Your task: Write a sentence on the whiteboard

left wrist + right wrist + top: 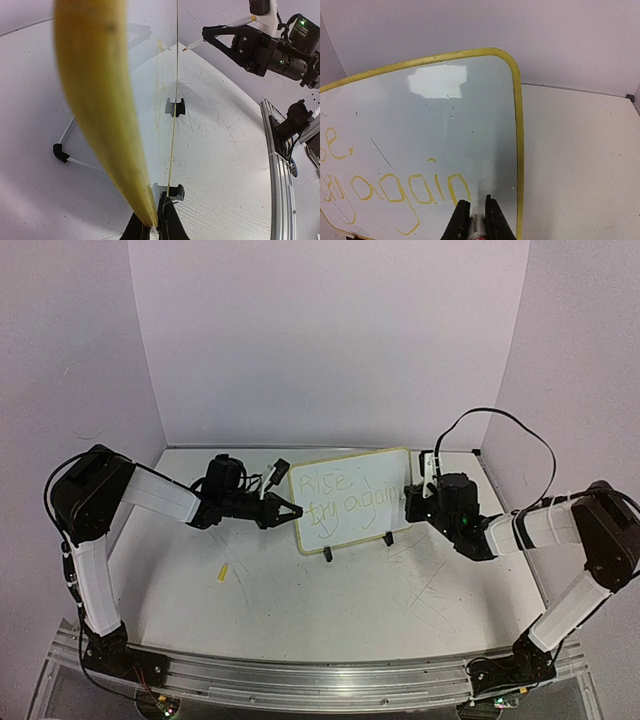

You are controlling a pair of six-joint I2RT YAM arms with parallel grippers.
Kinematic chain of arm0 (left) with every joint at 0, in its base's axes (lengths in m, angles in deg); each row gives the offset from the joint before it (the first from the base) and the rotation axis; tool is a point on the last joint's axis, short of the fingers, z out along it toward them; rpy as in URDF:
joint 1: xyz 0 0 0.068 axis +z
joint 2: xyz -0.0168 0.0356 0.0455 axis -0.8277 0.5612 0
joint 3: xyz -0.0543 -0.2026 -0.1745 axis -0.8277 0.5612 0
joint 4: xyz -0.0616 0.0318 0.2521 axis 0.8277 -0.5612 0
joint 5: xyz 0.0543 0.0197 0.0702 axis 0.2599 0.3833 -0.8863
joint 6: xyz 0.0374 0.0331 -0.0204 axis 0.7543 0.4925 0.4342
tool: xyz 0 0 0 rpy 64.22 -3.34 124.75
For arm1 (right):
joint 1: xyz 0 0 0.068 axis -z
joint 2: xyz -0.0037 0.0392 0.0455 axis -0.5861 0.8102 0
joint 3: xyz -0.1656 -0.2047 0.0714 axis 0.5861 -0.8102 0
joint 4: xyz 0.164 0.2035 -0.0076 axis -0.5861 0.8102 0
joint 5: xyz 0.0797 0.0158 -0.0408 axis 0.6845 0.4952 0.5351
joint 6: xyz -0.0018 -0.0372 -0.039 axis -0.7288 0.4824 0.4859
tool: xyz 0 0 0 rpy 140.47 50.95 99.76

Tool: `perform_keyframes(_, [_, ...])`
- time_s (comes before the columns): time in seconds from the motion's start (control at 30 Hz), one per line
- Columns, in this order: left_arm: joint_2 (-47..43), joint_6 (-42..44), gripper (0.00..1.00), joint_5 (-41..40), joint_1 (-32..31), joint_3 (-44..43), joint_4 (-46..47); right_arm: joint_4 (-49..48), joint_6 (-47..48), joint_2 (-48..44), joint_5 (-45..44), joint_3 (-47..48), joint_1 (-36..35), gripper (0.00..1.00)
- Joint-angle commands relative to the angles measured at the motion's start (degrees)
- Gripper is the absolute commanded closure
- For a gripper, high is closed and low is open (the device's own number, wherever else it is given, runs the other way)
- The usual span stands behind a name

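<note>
The whiteboard (352, 480) stands upright mid-table on two black clip feet (327, 553). Yellow writing on it reads "Rise, try again" (405, 187). My left gripper (289, 512) is shut on the board's left edge, and the yellow rim (100, 100) fills the left wrist view above the pinching jaws (154, 224). My right gripper (411, 498) is shut on a white marker (479, 226) at the board's right side, just past the last "n". The marker's tip (186, 48) sits very close to the board's face (445, 125), with a thin gap showing.
A small yellow piece (223, 572) lies on the table in front of the left arm. White walls close in the back and both sides. A white rod with a black elbow (61, 152) lies behind the board. The metal rail (300, 680) runs along the near edge.
</note>
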Motion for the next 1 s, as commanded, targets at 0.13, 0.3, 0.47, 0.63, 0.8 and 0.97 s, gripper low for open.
perform_keyframes(0.13, [0.9,5.3,1.00,-9.8,1.0,0.2,-5.5,-1.9,-0.3,0.7,-0.5,2.2,0.3,1.00])
perform_keyframes(0.3, [0.9,5.3,1.00,-9.7,1.0,0.2,-5.5,-2.1,-0.1,1.5,-0.7,2.5,0.2,1.00])
perform_keyframes(0.47, [0.8,5.3,1.00,-9.8,1.0,0.3,-5.5,-2.9,0.6,4.1,-2.1,3.6,0.4,1.00])
perform_keyframes(0.63, [0.9,5.4,1.00,-9.8,1.0,0.3,-5.5,-3.6,1.1,5.2,-2.8,4.2,0.4,1.00])
perform_keyframes(0.8, [0.9,5.5,1.00,-9.7,1.0,0.3,-5.5,-3.8,1.5,5.5,-4.2,4.3,0.4,1.00])
perform_keyframes(0.97, [1.0,5.6,1.00,-9.7,1.0,0.3,-5.5,-3.9,1.6,5.9,-4.5,4.7,0.4,1.00])
